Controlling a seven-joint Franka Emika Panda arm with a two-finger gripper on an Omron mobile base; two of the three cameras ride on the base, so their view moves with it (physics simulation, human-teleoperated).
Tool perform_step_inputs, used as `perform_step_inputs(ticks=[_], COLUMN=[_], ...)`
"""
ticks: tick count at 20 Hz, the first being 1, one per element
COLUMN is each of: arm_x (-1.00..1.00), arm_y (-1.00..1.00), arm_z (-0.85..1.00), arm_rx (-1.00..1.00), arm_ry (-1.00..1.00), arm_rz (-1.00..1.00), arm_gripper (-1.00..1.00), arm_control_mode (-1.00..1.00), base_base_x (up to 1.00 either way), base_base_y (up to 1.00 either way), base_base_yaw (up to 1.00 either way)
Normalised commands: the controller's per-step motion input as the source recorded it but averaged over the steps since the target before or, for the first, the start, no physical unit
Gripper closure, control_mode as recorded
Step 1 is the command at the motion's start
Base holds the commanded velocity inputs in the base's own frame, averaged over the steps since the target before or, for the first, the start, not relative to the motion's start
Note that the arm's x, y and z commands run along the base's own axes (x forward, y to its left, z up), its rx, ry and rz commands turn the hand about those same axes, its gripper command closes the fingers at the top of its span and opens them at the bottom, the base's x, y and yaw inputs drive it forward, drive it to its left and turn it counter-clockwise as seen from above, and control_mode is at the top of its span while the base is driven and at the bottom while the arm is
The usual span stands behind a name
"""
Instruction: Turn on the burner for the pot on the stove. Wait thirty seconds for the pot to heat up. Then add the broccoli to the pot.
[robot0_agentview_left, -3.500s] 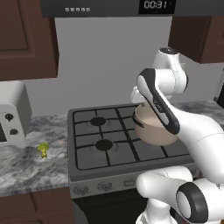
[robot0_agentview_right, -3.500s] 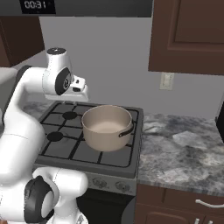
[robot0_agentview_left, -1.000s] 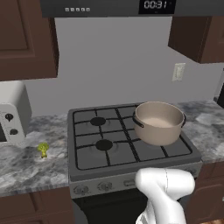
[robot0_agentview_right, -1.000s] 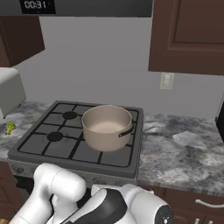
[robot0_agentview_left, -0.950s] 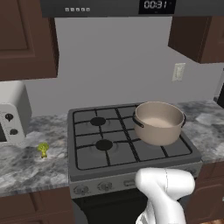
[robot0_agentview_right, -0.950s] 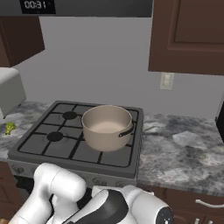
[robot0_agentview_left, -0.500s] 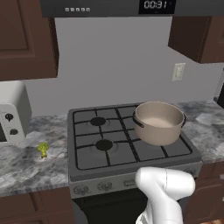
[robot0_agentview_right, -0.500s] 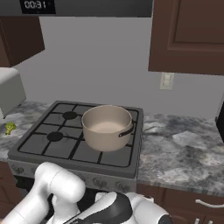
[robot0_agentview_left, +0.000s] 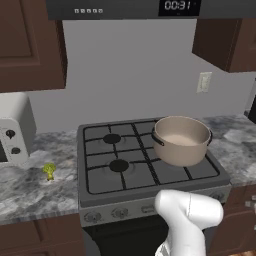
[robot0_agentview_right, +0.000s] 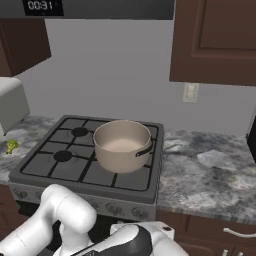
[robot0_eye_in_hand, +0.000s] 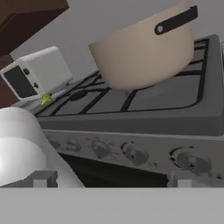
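You've swung the arm down off the pot (robot0_agentview_left: 181, 140) to the stove (robot0_eye_in_hand: 131, 120) front; the tool (robot0_eye_in_hand: 109, 179), tips spread wide and holding nothing, now faces the knobs (robot0_eye_in_hand: 133, 154) at lower centre. Burner still unlit; broccoli (robot0_agentview_left: 49, 171) waits on the counter (robot0_agentview_left: 30, 190), left.

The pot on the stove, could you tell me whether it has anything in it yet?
Empty. The pot shows only its bare pale inside, and the broccoli lies on the counter left of the stove.
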Motion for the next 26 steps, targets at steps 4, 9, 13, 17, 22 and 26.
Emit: perform_step_inputs(ticks=[4,9,13,17,22,26], arm_x=[0.09,0.21,0.21,0.19,0.26,0.32], arm_y=[0.00,0.00,0.00,0.00,0.00,0.00], arm_z=[-0.31,-0.29,-0.23,-0.23,-0.20,-0.20], arm_rx=[0.00,0.00,0.00,0.00,0.00,0.00], arm_ry=[-0.11,-0.12,-0.11,-0.08,-0.06,-0.04], arm_rz=[0.00,0.00,-0.03,-0.03,-0.03,-0.04], arm_gripper=[-1.00,-1.00,-1.00,-1.00,-1.00,-1.00], arm_control_mode=[-1.00,-1.00,-1.00,-1.00,-1.00,-1.00], base_base_x=[0.00,0.00,0.00,0.00,0.00,0.00], base_base_y=[0.00,0.00,0.00,0.00,0.00,0.00], base_base_yaw=[0.00,0.00,0.00,0.00,0.00,0.00])
